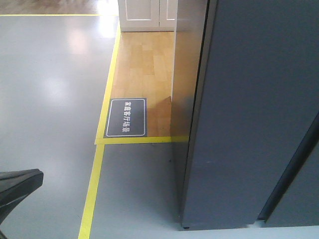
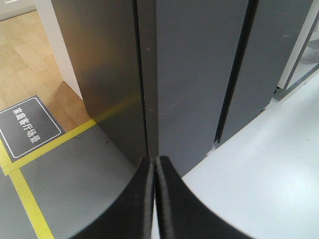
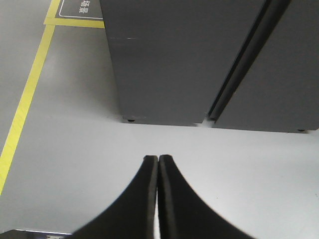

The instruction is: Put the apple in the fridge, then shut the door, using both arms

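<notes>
The fridge (image 1: 249, 124) fills the right of the front view as a tall dark grey block; no white lining shows. Its door (image 2: 199, 74) is a flat grey panel lying flush against the body, with a thin seam on its left edge. A dark slanted gap separates it from a second grey panel (image 3: 279, 74). The apple is out of view in every frame. My left gripper (image 2: 153, 159) is shut and empty, its tips well to the left of the fridge. My right gripper (image 3: 158, 158) is shut and empty over the pale floor, short of the fridge's base (image 3: 159, 117).
Yellow tape lines (image 1: 92, 199) run across the grey floor left of the fridge. A dark floor sign (image 1: 126, 117) with white characters lies by a wood-floor patch (image 1: 144, 64). White cabinet doors (image 1: 144, 15) stand at the back. A black arm part (image 1: 15, 189) shows at lower left.
</notes>
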